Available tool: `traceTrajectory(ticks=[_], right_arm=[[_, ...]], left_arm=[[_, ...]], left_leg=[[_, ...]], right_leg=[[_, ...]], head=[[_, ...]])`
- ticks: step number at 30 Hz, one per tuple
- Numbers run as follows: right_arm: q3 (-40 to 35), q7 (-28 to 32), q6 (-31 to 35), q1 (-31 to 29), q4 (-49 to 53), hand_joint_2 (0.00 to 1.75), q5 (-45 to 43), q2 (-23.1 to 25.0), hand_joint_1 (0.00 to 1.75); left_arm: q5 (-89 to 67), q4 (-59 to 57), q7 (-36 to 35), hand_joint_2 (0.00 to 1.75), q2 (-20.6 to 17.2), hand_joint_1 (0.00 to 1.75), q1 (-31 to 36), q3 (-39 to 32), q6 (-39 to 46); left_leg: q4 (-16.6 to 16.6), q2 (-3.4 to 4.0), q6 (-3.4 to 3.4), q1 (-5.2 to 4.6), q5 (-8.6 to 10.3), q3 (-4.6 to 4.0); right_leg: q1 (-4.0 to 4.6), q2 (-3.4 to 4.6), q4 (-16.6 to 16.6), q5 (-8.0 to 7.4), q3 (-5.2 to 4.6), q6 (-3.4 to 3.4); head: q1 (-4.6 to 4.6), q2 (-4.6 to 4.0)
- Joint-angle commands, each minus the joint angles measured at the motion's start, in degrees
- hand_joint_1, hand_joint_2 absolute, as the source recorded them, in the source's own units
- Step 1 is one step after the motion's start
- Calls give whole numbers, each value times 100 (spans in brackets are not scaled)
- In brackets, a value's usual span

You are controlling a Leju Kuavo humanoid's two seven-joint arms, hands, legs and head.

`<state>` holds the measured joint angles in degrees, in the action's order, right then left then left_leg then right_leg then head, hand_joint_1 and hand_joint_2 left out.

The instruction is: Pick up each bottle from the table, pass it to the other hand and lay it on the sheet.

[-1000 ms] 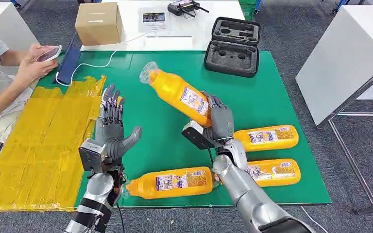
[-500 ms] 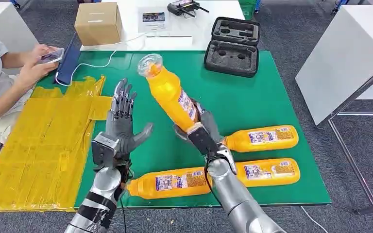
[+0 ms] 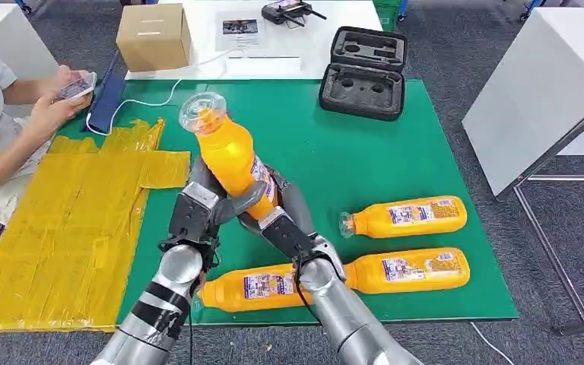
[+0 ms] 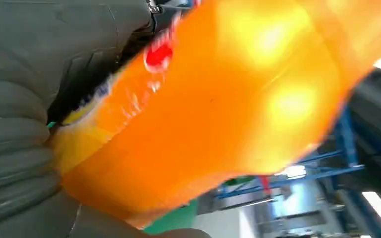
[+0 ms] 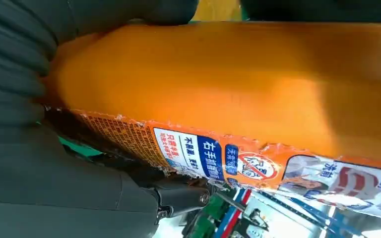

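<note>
Since half a second ago the right hand [image 3: 277, 217] has carried the raised bottle [image 3: 228, 156] from the middle of the green mat [image 3: 365, 160] toward ten o'clock, and the left hand [image 3: 201, 201], then open and apart from it, has come in against the bottle's lower half. The bottle now stands nearly upright above the mat, cap end up and tipped toward eleven o'clock, between the two hands.

The yellow sheet [image 3: 61, 220] lies at nine o'clock, wrinkled. Three more bottles lie on their sides on the mat: one at four o'clock [image 3: 407, 215], one at five o'clock [image 3: 407, 270] and one at six o'clock [image 3: 262, 285].

The right hand grips the raised bottle by its base and label. The left thumb crosses the bottle's front, but I cannot tell whether the left fingers are closed round it.

The bottle looks full of orange liquid, so probably fairly heavy and stiff-walled, with smooth plastic that could slip. The torn paper label [image 5: 258, 163] gives a little grip. The straight middle of the body looks the safest hold; the narrow neck less so.

The left fingers are hidden behind the bottle in the head view. The left wrist view is a blur of orange, and the right wrist view cuts off the cap end of the bottle.
</note>
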<state>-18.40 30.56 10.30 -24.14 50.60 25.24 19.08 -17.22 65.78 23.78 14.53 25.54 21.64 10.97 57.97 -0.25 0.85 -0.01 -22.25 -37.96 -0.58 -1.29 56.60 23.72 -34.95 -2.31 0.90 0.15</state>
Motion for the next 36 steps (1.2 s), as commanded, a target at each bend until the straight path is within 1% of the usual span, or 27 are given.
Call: traceTrajectory(ticks=[1, 2, 4, 5, 6, 7, 8, 9, 10, 11, 12, 13, 16, 17, 18, 19, 20, 23, 24, 25, 28, 29, 30, 31, 32, 35, 36], right_arm=[[-621, -15, 132, -268, -546, 175, 43, -11, 175], [-637, -31, 122, -287, -558, 175, 7, -23, 175], [-659, -25, 139, -296, -572, 175, -9, -34, 171], [-686, -16, 123, -312, -595, 175, -9, -32, 169], [-701, -14, 148, -326, -630, 175, -12, -25, 173], [-713, -10, 158, -342, -666, 175, -21, -20, 171], [-720, -5, 170, -351, -692, 175, -25, -17, 169], [-734, 3, 186, -359, -720, 175, -27, -16, 173], [-738, 12, 194, -363, -733, 175, -35, -15, 173], [-742, 17, 211, -365, -749, 175, -41, -16, 173], [-742, 17, 212, -363, -751, 175, -41, -19, 173], [-742, 17, 212, -363, -751, 175, -41, -19, 173], [-742, 17, 212, -363, -751, 175, -41, -19, 173], [-742, 17, 212, -363, -751, 175, -41, -19, 173], [-742, 17, 212, -363, -751, 175, -41, -19, 173], [-742, 17, 212, -363, -751, 175, -41, -19, 173], [-740, 17, 217, -363, -750, 175, -46, -19, 175], [-729, 16, 241, -372, -779, 175, -76, -31, 175], [-725, 25, 249, -370, -779, 175, -86, -36, 173], [-721, 31, 254, -368, -778, 175, -93, -37, 175], [-697, 39, 284, -353, -753, 175, -123, -49, 175], [-689, 39, 283, -351, -742, 175, -134, -52, 175], [-659, 11, 279, -348, -727, 175, -168, -51, 175], [-558, -62, 123, -341, -709, 175, -345, -21, 175], [-488, -95, -57, -332, -639, 175, -512, -12, 175], [-549, -249, -199, -150, -13, 175, -643, -71, 175], [-566, -313, -191, -110, 143, 175, -650, -93, 166]], left_arm=[[138, -1889, -169, 175, 64, 0, 935, 199, -191], [127, -2060, -203, 175, 82, 0, 1022, 187, -229], [74, -2160, -213, 175, 105, 0, 1069, 157, -187], [158, -2191, -162, 175, 124, 0, 1079, 87, -250], [278, -2193, -95, 175, 146, 112, 1072, -24, -250], [305, -2183, -36, 175, 151, 175, 1068, -79, -199], [455, -2112, 36, 175, 172, 175, 1026, -210, -176], [547, -2036, 103, 175, 171, 175, 987, -286, -179], [552, -2011, 106, 175, 155, 175, 977, -283, -203], [597, -1944, 129, 175, 148, 175, 948, -321, -208], [597, -1942, 129, 175, 138, 175, 951, -324, -208], [597, -1942, 129, 175, 138, 175, 951, -324, -208], [597, -1942, 129, 175, 138, 175, 951, -324, -208], [597, -1942, 129, 175, 138, 175, 951, -324, -208], [597, -1942, 129, 175, 138, 175, 951, -324, -208], [597, -1942, 129, 175, 138, 175, 951, -324, -208], [632, -1909, 148, 175, 154, 175, 933, -353, -189], [740, -1785, 211, 175, 131, 175, 902, -444, -148], [765, -1737, 221, 175, 117, 175, 897, -467, -139], [774, -1709, 230, 175, 111, 175, 891, -479, -128], [827, -1543, 262, 175, 83, 175, 858, -540, -57], [828, -1500, 267, 175, 68, 175, 853, -544, -43], [817, -1457, 260, 175, 48, 175, 849, -544, -9], [781, -1409, 245, 175, 23, 175, 843, -554, 80], [724, -1363, 233, 175, -24, 175, 844, -550, 152], [390, -1095, 133, 175, -186, 175, 814, -581, 520], [325, -1039, 109, 175, -223, 175, 820, -603, 582]], left_leg=[[-2, -5, -9, 4, -16, 52], [-1, 0, -5, 3, -10, 32], [-1, 6, -4, 2, -11, 31], [-2, 8, -6, 1, -18, 48], [-2, 0, -4, 2, -8, 24], [1, 0, -6, 4, -15, 38], [-3, 3, -4, 0, -9, 25], [1, 7, -6, 2, -17, 38], [-1, 15, -4, 2, -11, 23], [0, 15, -6, 1, -18, 37], [-1, 10, -5, 2, -9, 19], [-1, 10, -8, 3, -19, 44], [-2, 6, -4, 1, -8, 20], [2, 10, -7, 3, -18, 39], [-3, 5, -4, 0, -6, 17], [2, 8, -7, 2, -18, 40], [-1, 4, -5, 2, -10, 24], [-1, 6, -6, 1, -17, 40], [-1, 7, -4, 3, -9, 20], [-2, 9, -6, 2, -17, 37], [-3, 5, -4, 1, -8, 18], [0, 6, -6, 3, -15, 30], [-1, 7, -4, 2, -7, 14], [-1, 8, -6, 1, -13, 29], [-1, 8, -8, 2, -21, 46], [-1, 9, -6, 2, -9, 18], [1, 12, -7, 2, -16, 32]], right_leg=[[3, 5, -5, 17, 56, 10], [2, 7, -5, 10, 36, 6], [1, 13, -3, 10, 34, 6], [1, 18, -4, 16, 50, 8], [2, 5, -4, 8, 28, 5], [3, 8, -3, 15, 45, 8], [0, 9, -3, 8, 29, 5], [1, 17, -2, 14, 43, 8], [2, 21, -4, 5, 26, 6], [1, 23, -2, 13, 40, 8], [2, 15, -3, 6, 24, 6], [3, 18, -3, 16, 49, 10], [2, 12, -4, 6, 24, 5], [3, 18, -2, 14, 43, 8], [1, 10, -4, 4, 21, 4], [2, 16, -2, 15, 45, 8], [2, 11, -4, 8, 29, 6], [1, 15, -3, 15, 45, 8], [3, 13, -4, 6, 25, 6], [2, 17, -4, 13, 42, 8], [1, 11, -4, 6, 23, 5], [3, 14, -3, 12, 37, 8], [2, 12, -4, 4, 20, 5], [1, 16, -2, 10, 33, 7], [2, 18, -3, 18, 51, 10], [3, 16, -2, 6, 22, 7], [2, 20, 0, 12, 36, 9]], head=[[7, 0], [2, 0], [4, 0], [4, 0], [2, 0], [4, 0], [4, 0], [2, 0], [4, 0], [2, 0], [4, 0], [2, 0], [4, 0], [4, 0], [4, 0], [2, 0], [4, 0], [2, 0], [4, 0], [4, 0], [4, 0], [4, 0], [4, 0], [4, 0], [4, 0], [4, 0], [4, 0]])
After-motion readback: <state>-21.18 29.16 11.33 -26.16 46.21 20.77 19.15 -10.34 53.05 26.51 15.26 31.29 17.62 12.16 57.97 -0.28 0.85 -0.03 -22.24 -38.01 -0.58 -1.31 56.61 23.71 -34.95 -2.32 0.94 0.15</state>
